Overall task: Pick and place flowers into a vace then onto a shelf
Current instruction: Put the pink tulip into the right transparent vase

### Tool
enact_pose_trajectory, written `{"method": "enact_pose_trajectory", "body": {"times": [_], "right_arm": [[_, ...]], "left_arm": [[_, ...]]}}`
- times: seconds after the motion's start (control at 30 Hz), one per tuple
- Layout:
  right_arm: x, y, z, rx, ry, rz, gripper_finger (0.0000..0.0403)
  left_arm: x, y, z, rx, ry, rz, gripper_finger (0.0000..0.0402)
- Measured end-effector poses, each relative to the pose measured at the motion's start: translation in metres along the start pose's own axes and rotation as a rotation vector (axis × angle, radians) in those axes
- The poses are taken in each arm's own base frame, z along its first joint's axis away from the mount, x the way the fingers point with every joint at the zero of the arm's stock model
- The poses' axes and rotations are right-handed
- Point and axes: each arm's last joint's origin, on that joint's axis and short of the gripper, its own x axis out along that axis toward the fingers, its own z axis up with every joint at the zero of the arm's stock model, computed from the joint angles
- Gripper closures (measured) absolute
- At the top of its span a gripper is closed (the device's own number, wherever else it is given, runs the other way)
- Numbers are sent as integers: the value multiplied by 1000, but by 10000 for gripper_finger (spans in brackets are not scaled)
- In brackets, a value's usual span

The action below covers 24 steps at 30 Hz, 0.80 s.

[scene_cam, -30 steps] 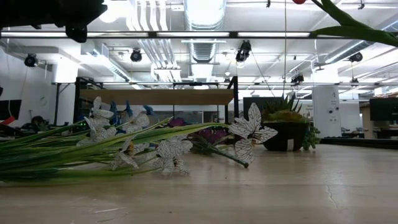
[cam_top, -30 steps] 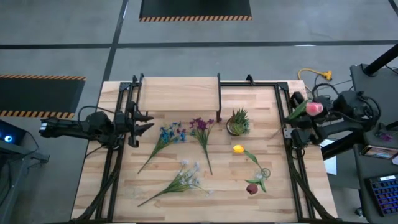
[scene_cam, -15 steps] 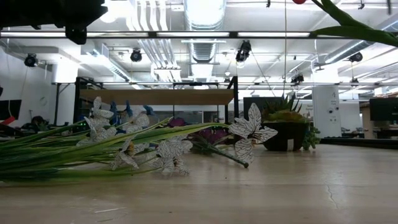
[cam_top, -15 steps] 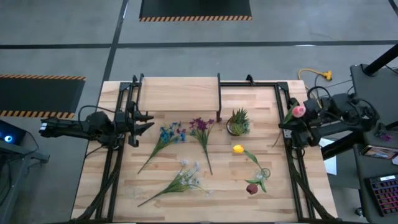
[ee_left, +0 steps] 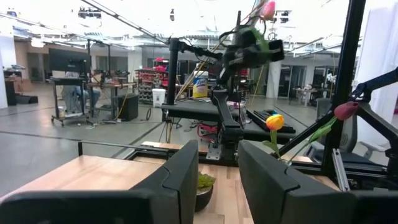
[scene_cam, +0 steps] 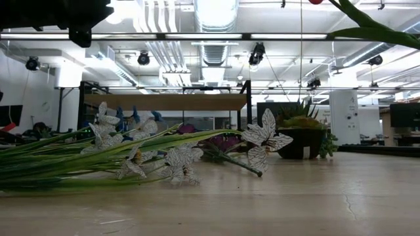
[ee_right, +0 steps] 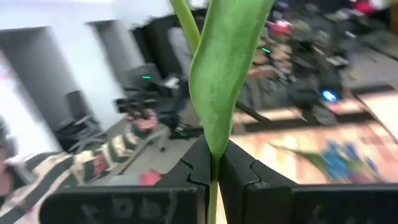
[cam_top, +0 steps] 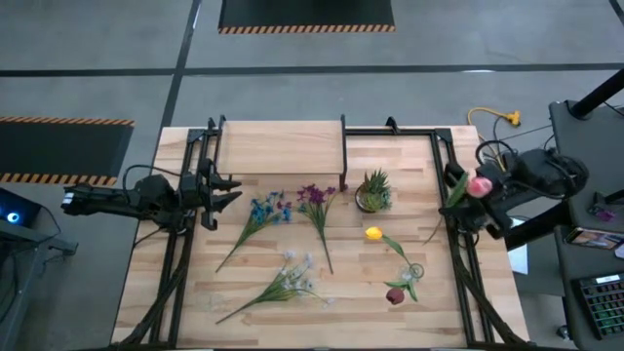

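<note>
Since a second ago the pink tulip in the right gripper has shifted a bit lower and toward the table's right rail; bloom was further right before. Right gripper's jaws are pressed together on the tulip's green stem, leaf rising straight up between the fingers in the right wrist view. It sits at the right edge of the table, raised off the wood.

Other flowers lie loose on the tabletop: blue stem and purple stem in front of the shelf, white stem nearer the front, yellow tulip and dark red tulip to the right, their stems crossing. Spiky potted plant stands just right of the shelf's front leg. Shelf is at the back of the table, top bare.

Left gripper waits at the left side near the shelf's left leg, holding nothing, jaws partly spread with a gap between the fingers in the left wrist view. Unmoved.

Low view: white blooms and green stems across the foreground, shelf behind.
</note>
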Motion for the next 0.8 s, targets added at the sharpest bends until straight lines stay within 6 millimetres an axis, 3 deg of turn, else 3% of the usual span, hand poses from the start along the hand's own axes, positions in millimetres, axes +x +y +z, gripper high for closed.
{"method": "enact_pose_trajectory", "body": {"times": [0.1,0.27,0.4,0.5,0.63,0.8], "right_arm": [[12,6,2,-44,-6,59,394],[39,14,-5,-96,67,-3,394],[30,25,6,-125,-3,-80,394],[25,30,4,-119,-1,-108,394],[23,33,-13,-66,74,-171,394],[35,46,-31,-63,121,-201,394]], "left_arm": [[0,0,0,0,0,0,304],[0,0,0,0,0,0,304],[0,0,0,1,3,0,304],[0,0,-1,3,13,0,304],[0,0,-2,7,26,0,304],[0,0,-3,9,36,0,304]]}}
